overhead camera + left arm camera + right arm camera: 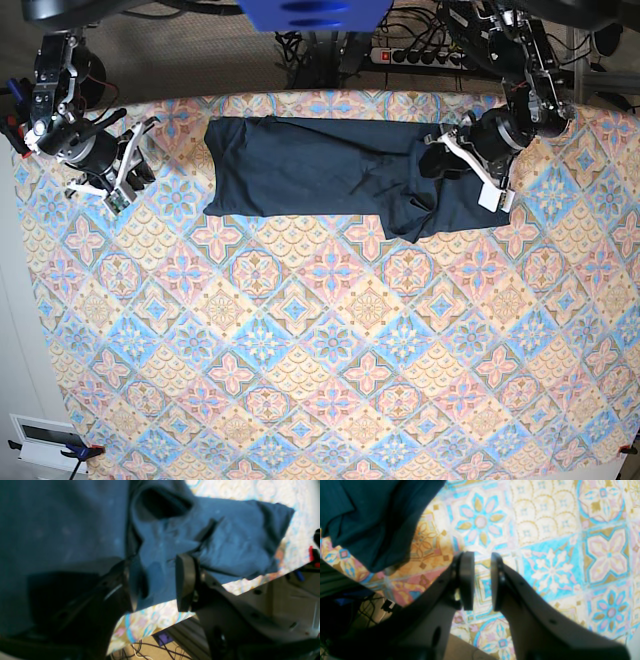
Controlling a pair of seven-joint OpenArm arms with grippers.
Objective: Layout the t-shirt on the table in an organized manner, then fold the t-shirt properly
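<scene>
Jaws: left gripper point(156, 580) straddled dark navy cotton t-shirt point(330, 170), grip unclear; right gripper point(482, 580) apart, empty. T-shirt still rumpled at one end on tile-print bench point(320, 350), not neatly folded.

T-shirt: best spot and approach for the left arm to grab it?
Grip the t-shirt at its rumpled sleeve end, coming from above on the table's far edge. The raised folds there give the jaws of the left gripper cloth to pinch; the middle lies flat.

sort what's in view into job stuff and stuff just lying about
Job:
- t-shirt
- table
- left hand, at the shirt's edge
- right hand, over bare table

Lying about:
- power strip
- cables behind the table
</scene>
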